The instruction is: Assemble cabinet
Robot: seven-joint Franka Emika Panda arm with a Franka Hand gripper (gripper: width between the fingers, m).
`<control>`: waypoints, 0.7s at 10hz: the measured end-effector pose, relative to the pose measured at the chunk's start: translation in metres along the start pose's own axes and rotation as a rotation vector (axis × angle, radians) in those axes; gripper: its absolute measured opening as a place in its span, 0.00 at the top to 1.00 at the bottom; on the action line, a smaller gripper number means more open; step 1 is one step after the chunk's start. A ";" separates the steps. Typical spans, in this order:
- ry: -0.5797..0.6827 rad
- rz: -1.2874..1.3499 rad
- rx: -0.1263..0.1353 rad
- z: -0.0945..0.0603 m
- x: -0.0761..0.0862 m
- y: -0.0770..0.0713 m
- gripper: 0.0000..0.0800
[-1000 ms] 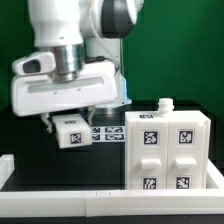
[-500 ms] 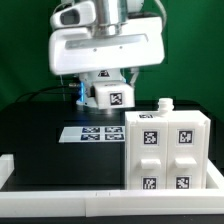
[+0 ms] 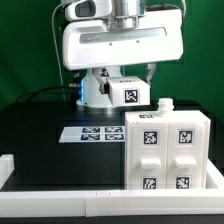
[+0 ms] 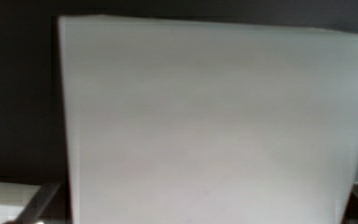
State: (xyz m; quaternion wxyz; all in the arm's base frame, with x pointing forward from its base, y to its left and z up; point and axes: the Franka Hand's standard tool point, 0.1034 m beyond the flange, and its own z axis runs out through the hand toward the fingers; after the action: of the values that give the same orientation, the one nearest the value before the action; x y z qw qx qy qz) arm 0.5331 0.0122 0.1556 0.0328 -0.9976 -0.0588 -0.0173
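The cabinet (image 3: 165, 150) is a large white box with several tags on its panelled front, standing at the exterior view's right on the black table. A small white knob (image 3: 162, 104) sticks up from its top. My gripper (image 3: 122, 84) hangs above the table behind the cabinet, shut on a small white piece with one tag (image 3: 126, 95), held in the air just left of the knob. In the wrist view this white piece (image 4: 211, 120) fills nearly the whole frame and my fingertips show at the bottom corners.
The marker board (image 3: 92, 133) lies flat on the table left of the cabinet. A white rail (image 3: 60, 197) runs along the table's front edge, with a raised end at the left (image 3: 6, 165). A green wall stands behind.
My gripper has carried the small tagged piece up and toward the exterior view's right, from low over the marker board to a spot near the cabinet's top knob.
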 end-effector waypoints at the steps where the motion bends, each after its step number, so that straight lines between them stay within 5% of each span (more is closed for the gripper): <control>1: -0.010 -0.003 0.004 -0.002 0.001 -0.002 0.30; 5: 0.015 -0.009 0.023 -0.027 0.051 -0.019 0.30; 7: 0.011 0.000 0.025 -0.018 0.062 -0.035 0.30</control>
State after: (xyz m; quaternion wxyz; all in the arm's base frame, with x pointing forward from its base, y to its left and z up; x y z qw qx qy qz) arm 0.5900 0.0530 0.1777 0.0454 -0.9970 -0.0588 -0.0220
